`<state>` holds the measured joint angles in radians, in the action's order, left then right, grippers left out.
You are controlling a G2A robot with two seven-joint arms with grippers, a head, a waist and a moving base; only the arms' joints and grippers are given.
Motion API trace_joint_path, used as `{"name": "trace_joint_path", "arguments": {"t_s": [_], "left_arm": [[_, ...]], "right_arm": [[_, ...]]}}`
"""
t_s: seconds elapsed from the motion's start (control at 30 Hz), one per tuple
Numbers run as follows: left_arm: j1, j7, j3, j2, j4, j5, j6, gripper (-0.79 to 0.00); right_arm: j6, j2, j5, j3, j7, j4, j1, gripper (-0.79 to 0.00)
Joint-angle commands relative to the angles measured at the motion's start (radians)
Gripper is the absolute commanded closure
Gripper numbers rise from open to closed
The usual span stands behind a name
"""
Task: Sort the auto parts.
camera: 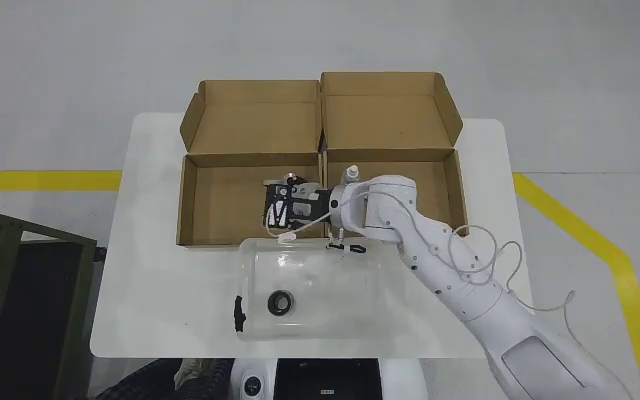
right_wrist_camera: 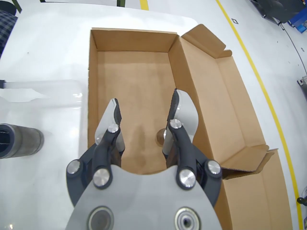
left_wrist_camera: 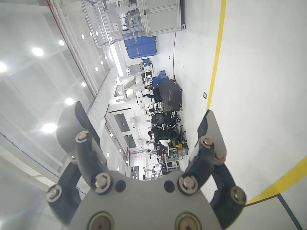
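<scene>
Seen from above, a white counter (camera: pixel 150 300) carries two open cardboard boxes side by side, with a clear plastic tray (camera: pixel 310 265) just in front of them at 6 o'clock. The left box (camera: pixel 215 205) sits at 11 o'clock and the right box (camera: pixel 445 195) at 1 o'clock. Both lids are folded back toward 12. The right arm (camera: pixel 450 270) crosses the right box, so what that box holds cannot be told. The right pincer (right_wrist_camera: pixel 145 98) hangs over the left box with its jaws partly open, holding nothing. A small round piece (right_wrist_camera: pixel 158 138) lies on the left box's floor below it, half hidden behind one finger. The parts not yet sorted are in the tray. A short grey metal sleeve (camera: pixel 281 301) with a dark bore stands near the tray's middle. A slim black clip (camera: pixel 238 314) lies at the tray's 9 o'clock edge, apart from the sleeve. The sleeve looks rigid and probably heavy for its bulk. Its smooth wall could slip, so a squeeze across the outer wall, or one finger inside the bore, seems the surest hold. The clip looks light and thin and is likely plastic. A pinch across its middle should do, though it lies close to the tray wall. The left pincer (left_wrist_camera: pixel 144 110) points out at the room, away from the counter, jaws wide apart and holding nothing.
</scene>
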<state>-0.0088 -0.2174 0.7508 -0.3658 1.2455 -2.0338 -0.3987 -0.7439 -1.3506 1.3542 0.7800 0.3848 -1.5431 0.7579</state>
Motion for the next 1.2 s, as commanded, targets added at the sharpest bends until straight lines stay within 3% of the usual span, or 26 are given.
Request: {"name": "trace_joint_path", "arguments": {"t_s": [0.0,0.5,0.7,1.17], "left_arm": [[0.000,0.000,0.000,0.000,0.000,0.000,0.000,-0.785],[0.000,0.000,0.000,0.000,0.000,0.000,0.000,-0.785],[0.000,0.000,0.000,0.000,0.000,0.000,0.000,-0.785],[0.000,0.000,0.000,0.000,0.000,0.000,0.000,-0.785]], "right_arm": [[-0.017,0.010,0.013,0.012,0.023,-0.056,0.035,-0.382],[-0.083,0.077,0.095,0.085,0.052,-0.346,0.338,-0.382],[-0.126,0.093,0.134,0.081,0.054,-0.384,0.396,-0.385],[-0.120,0.112,0.190,0.075,0.016,-0.372,0.459,-0.385]]}}
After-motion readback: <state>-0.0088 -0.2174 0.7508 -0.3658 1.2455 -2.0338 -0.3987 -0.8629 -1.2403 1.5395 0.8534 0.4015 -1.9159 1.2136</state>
